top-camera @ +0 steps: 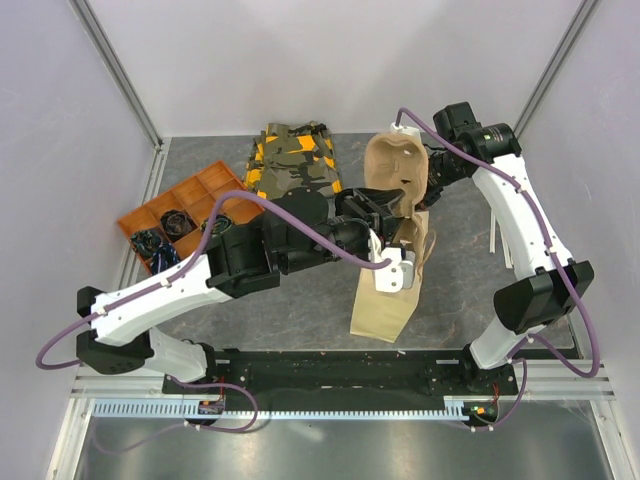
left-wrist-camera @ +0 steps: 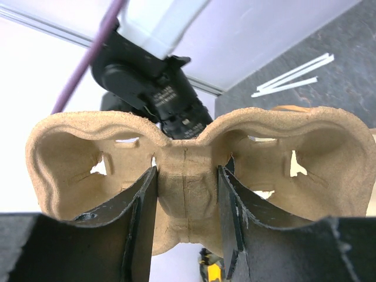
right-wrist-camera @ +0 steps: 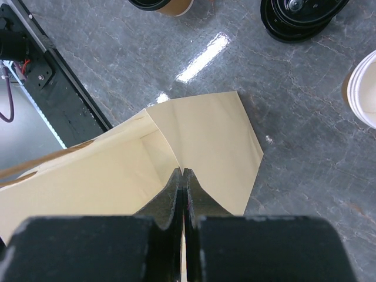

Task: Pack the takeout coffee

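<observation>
**Mia:** Where is the takeout coffee (right-wrist-camera: 161, 4)?

**Ben:** It stands on the gray counter (right-wrist-camera: 305, 153). It is at the very top edge of the right wrist view, so I see only a bit of its black top and brown side. It is near the paper bag (right-wrist-camera: 205, 135) but not touching it, and it is not in it. From the top view I cannot find it.

**Mia:** What about the right pincer (right-wrist-camera: 183, 174)?

**Ben:** Its two fingers are squeezed together on the top edge of the paper bag, with the paper pinched between them. The mouth of the bag is open a little.

**Mia:** And the left pincer (left-wrist-camera: 188, 173)?

**Ben:** It is clamped on the middle part of a brown cup holder (left-wrist-camera: 185, 147), with one finger on each side. The cup holder is up off the counter, just past the top of the bag.

**Mia:** What else is there?

**Ben:** A loose black lid (right-wrist-camera: 299, 14) lies beside the coffee. A paper cup (right-wrist-camera: 365, 88) peeks in at the right edge. An orange tray (top-camera: 195, 192) sits on the left, and a green and yellow cloth (top-camera: 290, 160) lies at the back.
</observation>
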### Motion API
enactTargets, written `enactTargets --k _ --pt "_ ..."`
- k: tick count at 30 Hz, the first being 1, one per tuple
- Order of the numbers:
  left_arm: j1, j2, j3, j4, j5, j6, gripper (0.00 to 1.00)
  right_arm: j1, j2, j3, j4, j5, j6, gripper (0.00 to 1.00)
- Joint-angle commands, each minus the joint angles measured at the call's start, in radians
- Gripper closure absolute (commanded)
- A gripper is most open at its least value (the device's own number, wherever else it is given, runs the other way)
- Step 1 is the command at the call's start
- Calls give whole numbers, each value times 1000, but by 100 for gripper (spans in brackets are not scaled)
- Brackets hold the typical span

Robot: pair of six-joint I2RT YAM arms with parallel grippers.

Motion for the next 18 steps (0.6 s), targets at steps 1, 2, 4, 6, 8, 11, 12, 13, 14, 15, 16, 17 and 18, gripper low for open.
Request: enactTargets --k 1,2,4,6,8,11,12,13,14,15,16,17,18 --pt "-18 -16 -59 142 -64 89 87 4 -24 -4 -4 -27 43 100" --pt "-19 -19 -100 165 -72 112 87 4 -29 -6 -2 -29 48 100" --pt "-19 -22 -138 227 -89 130 87 5 -34 -9 -3 -36 54 100" --pt "-21 -22 -173 248 -101 144 87 5 -40 -14 -4 -47 54 100" --pt "-21 -24 -214 267 -110 162 87 5 -47 -21 -4 -55 51 100" --pt "-21 -44 -272 288 -118 179 88 5 -55 -29 0 -59 51 100" --pt "-25 -48 -285 287 -116 179 88 5 -55 -30 0 -59 51 100" --pt "-27 -53 -297 288 -115 178 88 5 -55 -30 1 -59 52 100" --pt "-28 -59 -328 285 -113 178 88 5 -54 -30 4 -59 60 100" --pt "-34 -70 -343 281 -110 176 88 7 -52 -30 4 -61 62 100" --pt "-38 -74 -354 275 -106 173 89 5 -52 -29 9 -61 65 100" --pt "-39 -75 -366 246 -100 161 89 5 -50 -27 9 -61 68 100" --pt "-45 -79 -369 235 -95 150 89 4 -49 -24 12 -61 72 100"
